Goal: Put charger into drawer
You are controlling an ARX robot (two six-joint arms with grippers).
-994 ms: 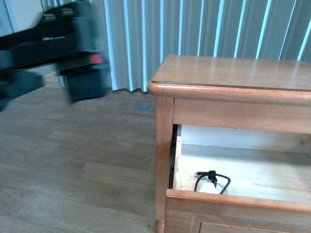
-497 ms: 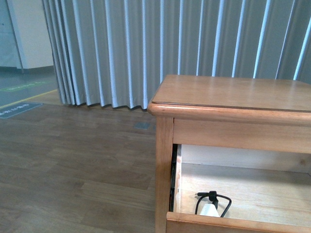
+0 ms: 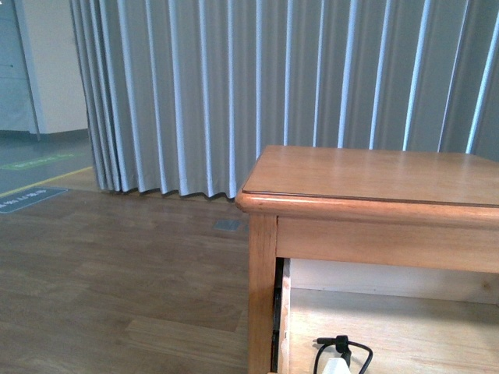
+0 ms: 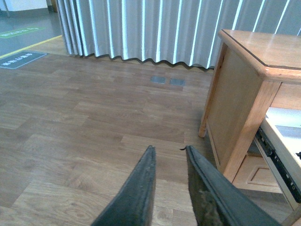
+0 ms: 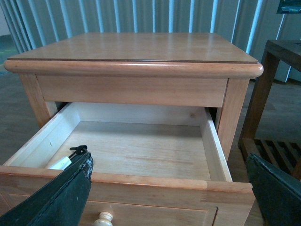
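Note:
The drawer [image 5: 141, 150] of the honey-brown nightstand stands pulled open, its pale wood floor showing, with a round pale knob [image 5: 104, 218] on its front. The charger [image 3: 335, 364], white with a looped black cable [image 3: 343, 344], lies inside the drawer at its left front corner; it also shows in the right wrist view [image 5: 62, 163], partly behind a finger. My right gripper [image 5: 169, 188] is open and empty, in front of the drawer front. My left gripper [image 4: 168, 153] is partly open and empty, over the floor left of the nightstand.
The nightstand top [image 3: 374, 175] is bare wood. A dark wooden side table [image 5: 277, 70] with a slatted shelf stands to its right. Grey vertical blinds [image 3: 234, 86] hang behind. Wood floor [image 4: 94, 117] stretches to the left.
The front view has tilted upward: the nightstand and charger sit lower in frame. The blurred dark arm seen at upper left one second ago has left the view.

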